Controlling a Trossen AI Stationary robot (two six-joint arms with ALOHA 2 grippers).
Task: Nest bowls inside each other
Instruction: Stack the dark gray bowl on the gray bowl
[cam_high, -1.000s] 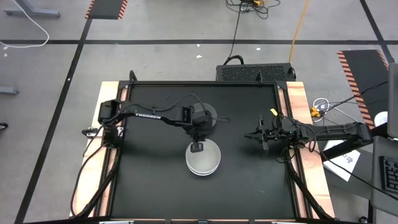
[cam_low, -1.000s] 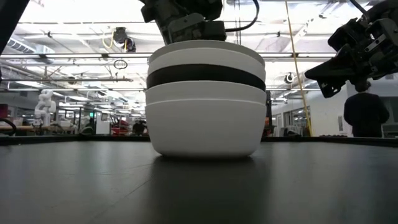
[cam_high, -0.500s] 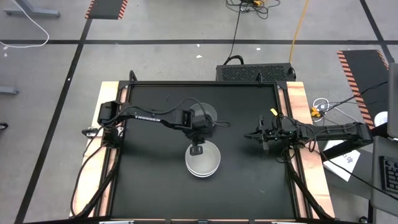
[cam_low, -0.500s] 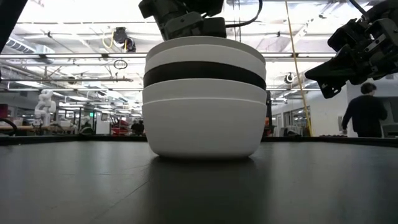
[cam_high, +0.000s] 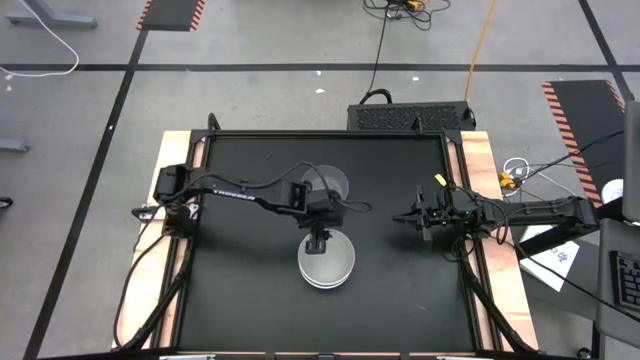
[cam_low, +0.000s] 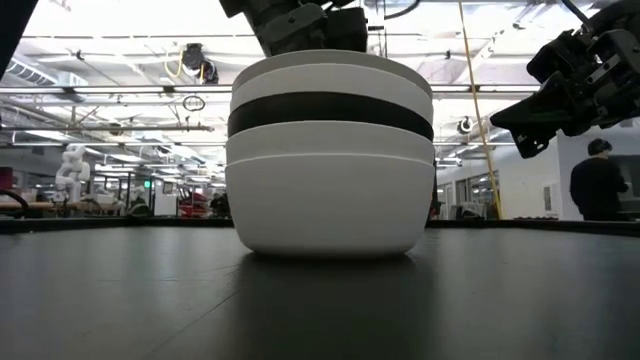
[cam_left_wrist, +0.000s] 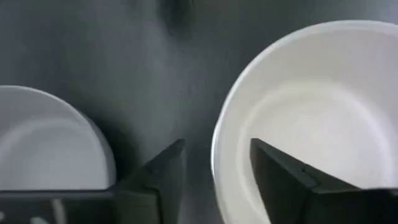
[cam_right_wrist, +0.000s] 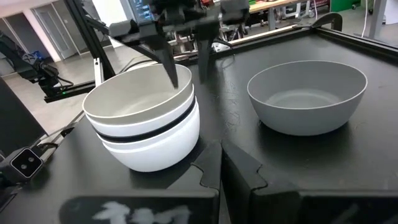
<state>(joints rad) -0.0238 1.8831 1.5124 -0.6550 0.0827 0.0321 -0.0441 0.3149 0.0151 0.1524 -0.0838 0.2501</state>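
Note:
A stack of nested bowls, white with one black bowl between them, stands on its base mid-table. A single grey bowl stands just beyond it, toward the far edge. My left gripper hangs open over the far rim of the stack's top white bowl. One finger is inside that bowl, the other is outside, and both are clear of the rim. My right gripper hovers shut above the table's right side, holding nothing.
The black tabletop lies bare to the left, right and near side of the stack. Wooden side rails border the table. People and equipment show in the room beyond.
My left gripper has drawn the bowl stack a little toward the table's near edge. It has then opened and let go of the top white bowl's far rim. The stack stays upright and nested.

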